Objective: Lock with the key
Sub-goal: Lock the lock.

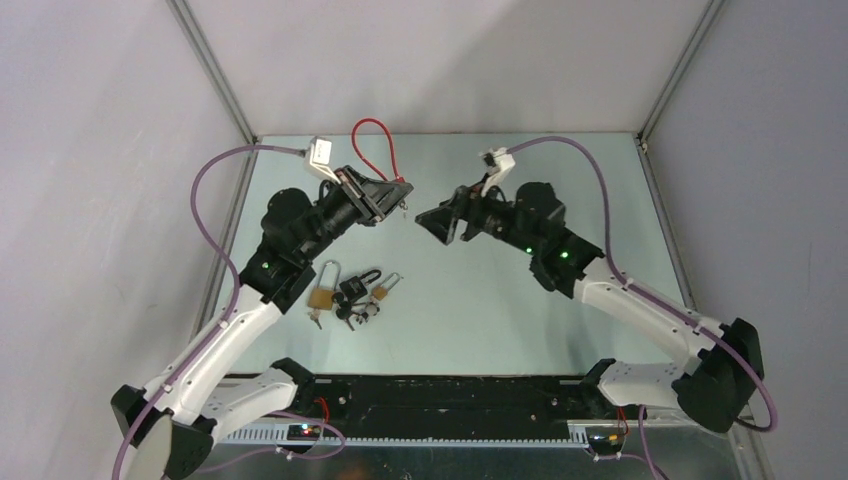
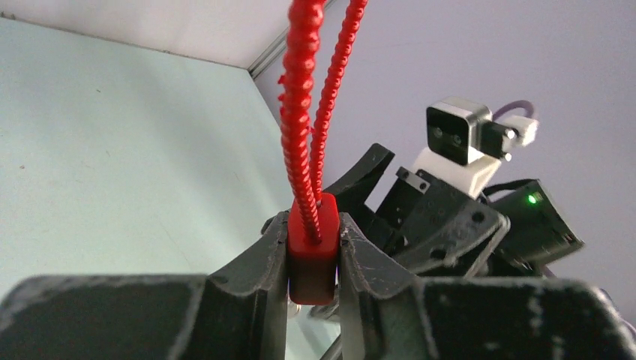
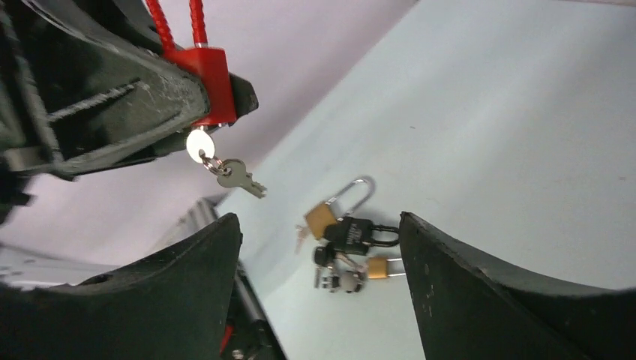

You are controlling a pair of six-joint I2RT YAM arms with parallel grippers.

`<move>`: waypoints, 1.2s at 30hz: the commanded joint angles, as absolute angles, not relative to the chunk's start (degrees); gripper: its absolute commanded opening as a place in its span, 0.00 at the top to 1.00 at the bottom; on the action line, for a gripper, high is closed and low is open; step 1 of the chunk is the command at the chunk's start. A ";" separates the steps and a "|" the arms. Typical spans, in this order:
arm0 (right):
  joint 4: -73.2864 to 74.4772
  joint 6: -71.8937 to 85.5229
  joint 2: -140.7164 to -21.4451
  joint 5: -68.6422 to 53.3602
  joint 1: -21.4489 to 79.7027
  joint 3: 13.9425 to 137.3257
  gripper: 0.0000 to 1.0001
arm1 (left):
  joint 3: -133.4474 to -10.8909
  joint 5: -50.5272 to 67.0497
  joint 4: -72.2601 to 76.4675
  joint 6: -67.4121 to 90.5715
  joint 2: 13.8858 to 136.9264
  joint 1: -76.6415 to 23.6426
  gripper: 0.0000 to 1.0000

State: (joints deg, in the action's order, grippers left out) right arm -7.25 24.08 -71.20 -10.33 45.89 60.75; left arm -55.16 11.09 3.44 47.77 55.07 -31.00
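Note:
A red cable lock [image 2: 313, 247] with a ribbed red cable loop [image 2: 304, 112] is held off the table, and my left gripper [image 2: 313, 226] is shut on its small red body. In the right wrist view the lock body [image 3: 204, 82] shows a silver key [image 3: 199, 144] in its underside, with a second key [image 3: 238, 176] dangling from the ring. My right gripper [image 3: 319, 225] stands open and holds nothing, a short way from the key. From above, the left gripper [image 1: 395, 195] and the right gripper [image 1: 435, 225] face each other over the table's far middle, with the cable loop [image 1: 372, 150] arching behind.
A pile of padlocks with keys [image 1: 350, 290] lies on the pale green table [image 1: 520, 310], in front of the left arm. It holds brass padlocks and a black one [image 3: 352, 234]. Grey walls enclose the table on three sides.

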 commanded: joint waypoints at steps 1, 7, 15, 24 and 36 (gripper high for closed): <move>-22.07 38.89 -66.23 -29.10 40.22 56.03 0.19 | -57.74 13.28 7.60 45.43 53.09 -31.19 1.00; -37.95 52.53 -68.13 -36.23 39.10 54.01 0.21 | -59.40 17.02 7.67 45.64 52.36 -31.20 1.00; -50.95 61.28 -73.64 -38.05 40.12 54.77 0.38 | -60.35 20.46 8.74 48.59 51.39 -31.19 1.00; -55.39 61.31 -77.02 -38.18 41.60 56.81 0.59 | -60.04 22.70 10.62 50.01 51.34 -31.20 1.00; -53.61 61.17 -80.45 -37.61 42.18 60.65 0.48 | -59.66 24.41 12.09 50.60 51.78 -31.21 1.00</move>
State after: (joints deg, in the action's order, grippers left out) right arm -51.99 61.01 -79.11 -37.41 41.82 57.01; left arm -57.76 22.81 8.10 49.60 52.36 -31.00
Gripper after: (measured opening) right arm 0.539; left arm 0.268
